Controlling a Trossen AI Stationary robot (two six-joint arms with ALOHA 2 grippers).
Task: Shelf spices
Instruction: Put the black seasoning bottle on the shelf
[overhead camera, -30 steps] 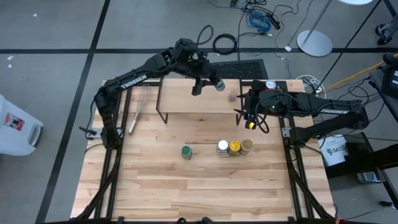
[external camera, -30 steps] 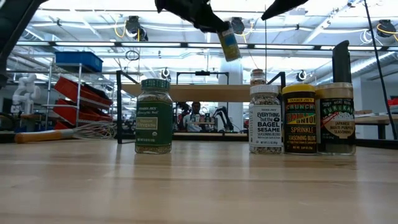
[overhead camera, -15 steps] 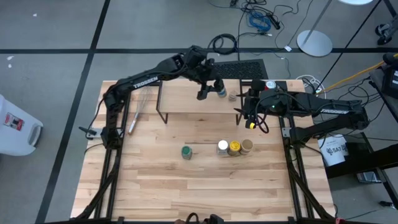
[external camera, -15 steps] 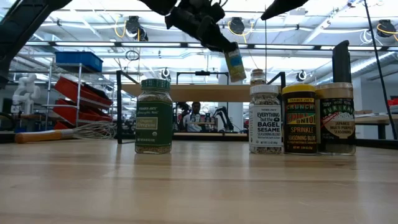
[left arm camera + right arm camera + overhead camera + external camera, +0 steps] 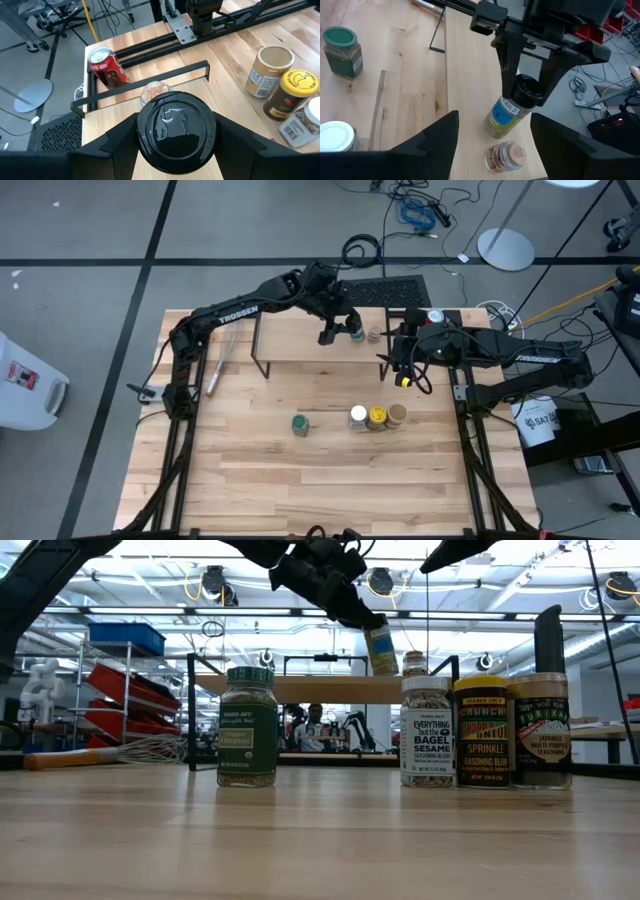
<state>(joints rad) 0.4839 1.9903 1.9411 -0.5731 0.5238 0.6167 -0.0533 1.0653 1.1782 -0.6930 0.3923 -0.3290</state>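
Observation:
My left gripper is shut on a spice jar with a black lid and a blue label. It holds the jar tilted over the right end of the shelf, a light-wood board on black legs. A small pink-topped jar stands on the board just beside it. On the table in front stand a green-lidded jar and a row of white-, yellow- and tan-lidded jars. My right gripper hangs open off the shelf's right end, with nothing between its fingers. My left gripper pinches the jar's black lid between its two fingers, one on either side. The fingers slant down onto it from the far left. The jar hangs tilted below them, its bottom just over the board; whether it touches, I cannot tell.
A red soda can stands to the right of the shelf's right end, beyond the pink-topped jar. A wire whisk lies on the table left of the shelf. The left part of the shelf board is bare, as is the near half of the table.
My left gripper has come down toward the shelf board and a little toward its right end, carrying the black-lidded jar. The jar stays tilted and now hangs close beside the pink-topped jar.

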